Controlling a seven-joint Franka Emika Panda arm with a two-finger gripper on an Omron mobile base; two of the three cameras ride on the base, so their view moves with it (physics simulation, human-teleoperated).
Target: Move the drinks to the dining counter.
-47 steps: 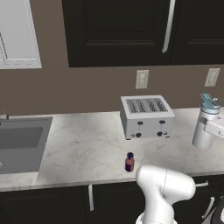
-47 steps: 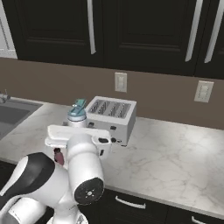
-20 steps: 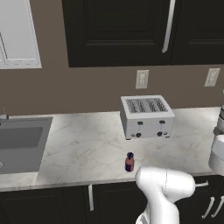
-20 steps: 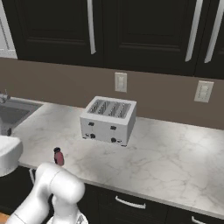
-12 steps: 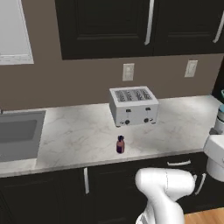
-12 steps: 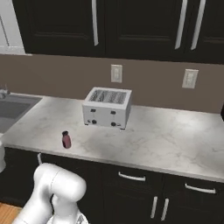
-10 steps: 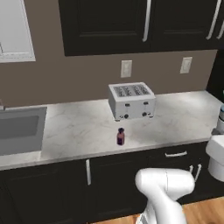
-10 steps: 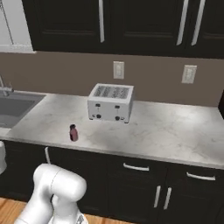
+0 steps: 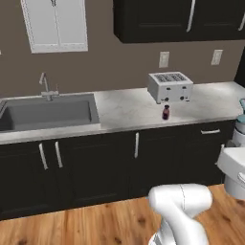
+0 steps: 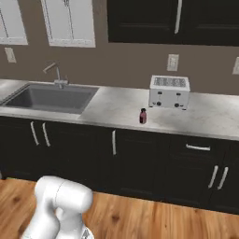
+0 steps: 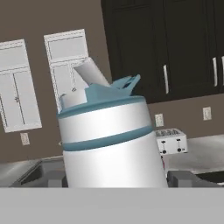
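While your gripper (image 11: pixel 116 186) clasps the white bottle (image 11: pixel 109 140), the purple bottle (image 9: pixel 165 112) stands near the worktop's (image 9: pixel 129 107) front edge; toaster (image 9: pixel 170 87) behind it.

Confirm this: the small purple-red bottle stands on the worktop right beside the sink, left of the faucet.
Wrong spot. The small purple-red bottle stands on the worktop just in front of the white toaster, well right of the sink, as the left base view shows.

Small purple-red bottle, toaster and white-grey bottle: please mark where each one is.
small purple-red bottle (image 9: pixel 165 113), left base view, on its body.
toaster (image 10: pixel 169 92), right base view, on its front face.
white-grey bottle (image 11: pixel 109 148), hand view, on its body.
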